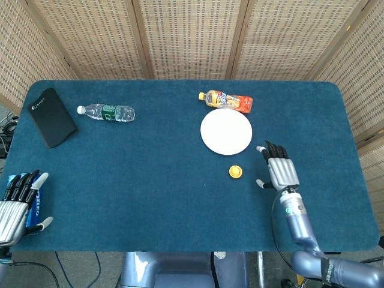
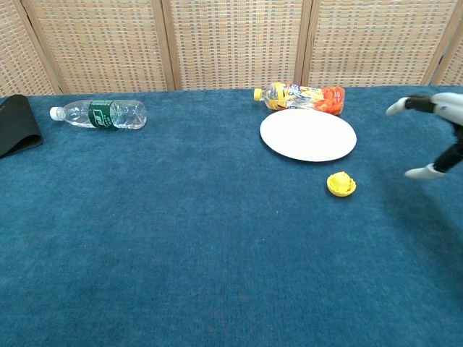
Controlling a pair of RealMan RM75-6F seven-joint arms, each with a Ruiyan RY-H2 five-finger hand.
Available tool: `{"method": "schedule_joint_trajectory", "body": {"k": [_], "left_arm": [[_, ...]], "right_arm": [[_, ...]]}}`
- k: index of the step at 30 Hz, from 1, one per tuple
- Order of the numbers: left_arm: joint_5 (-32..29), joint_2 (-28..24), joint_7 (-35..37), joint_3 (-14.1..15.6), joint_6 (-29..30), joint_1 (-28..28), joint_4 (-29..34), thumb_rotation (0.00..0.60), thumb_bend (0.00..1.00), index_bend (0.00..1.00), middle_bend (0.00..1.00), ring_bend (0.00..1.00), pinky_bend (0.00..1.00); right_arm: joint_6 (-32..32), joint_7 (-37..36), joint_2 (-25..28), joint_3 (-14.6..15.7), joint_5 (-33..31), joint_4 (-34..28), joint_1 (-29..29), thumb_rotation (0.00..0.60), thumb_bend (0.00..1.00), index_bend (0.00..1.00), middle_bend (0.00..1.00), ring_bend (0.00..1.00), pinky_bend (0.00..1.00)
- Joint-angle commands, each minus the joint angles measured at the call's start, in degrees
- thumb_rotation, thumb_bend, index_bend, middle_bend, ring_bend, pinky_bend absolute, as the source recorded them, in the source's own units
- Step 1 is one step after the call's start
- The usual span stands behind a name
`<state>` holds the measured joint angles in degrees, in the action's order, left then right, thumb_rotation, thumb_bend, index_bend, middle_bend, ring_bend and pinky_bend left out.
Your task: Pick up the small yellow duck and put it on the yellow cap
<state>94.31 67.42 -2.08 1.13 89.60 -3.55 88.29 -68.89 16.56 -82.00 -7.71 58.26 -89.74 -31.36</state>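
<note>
A small yellow lump (image 1: 235, 172) lies on the blue cloth just below the white plate. In the chest view it reads as the duck sitting on a flat yellow cap (image 2: 341, 183), though I cannot tell the two apart. My right hand (image 1: 281, 171) hovers to the right of it, well apart, with its fingers spread and nothing in them; the chest view shows it at the right edge (image 2: 443, 106). At the table's near left corner my left hand (image 1: 18, 201) holds nothing, fingers straight.
A white plate (image 1: 226, 131) lies behind the duck, with an orange juice bottle (image 1: 227, 101) on its side beyond it. A water bottle (image 1: 106, 112) and a black case (image 1: 53, 117) lie at the back left. A blue Oreo pack (image 1: 34, 207) sits beneath my left hand.
</note>
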Motion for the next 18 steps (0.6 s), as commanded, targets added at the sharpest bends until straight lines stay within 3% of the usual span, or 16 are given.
{"method": "schedule_joint_trajectory", "body": {"k": [1, 11, 18], "left_arm": [[0.09, 0.02, -0.04, -0.01, 0.18, 0.04, 0.11, 0.600, 0.12, 0.00, 0.00, 0.00, 0.00], [0.88, -0.07, 0.37, 0.32, 0.69, 0.17, 0.32, 0.600, 0.13, 0.00, 0.00, 0.00, 0.00], [2.09, -0.03, -0.27, 1.01, 0.67, 0.17, 0.70, 0.600, 0.12, 0.00, 0.00, 0.00, 0.00]], "right_arm": [[-5.91, -7.00, 3.83, 4.15, 7.97, -0.69, 6.01, 0.600, 0.17, 0.04, 0.00, 0.00, 0.00], [-21.32, -15.19, 7.15, 11.54, 22.57, 3.03, 18.09, 0.600, 0.17, 0.01, 0.00, 0.00, 0.00], [-24.67, -16.85, 8.28, 13.42, 25.80, 4.66, 22.66, 0.600, 0.17, 0.02, 0.00, 0.00, 0.00]]}}
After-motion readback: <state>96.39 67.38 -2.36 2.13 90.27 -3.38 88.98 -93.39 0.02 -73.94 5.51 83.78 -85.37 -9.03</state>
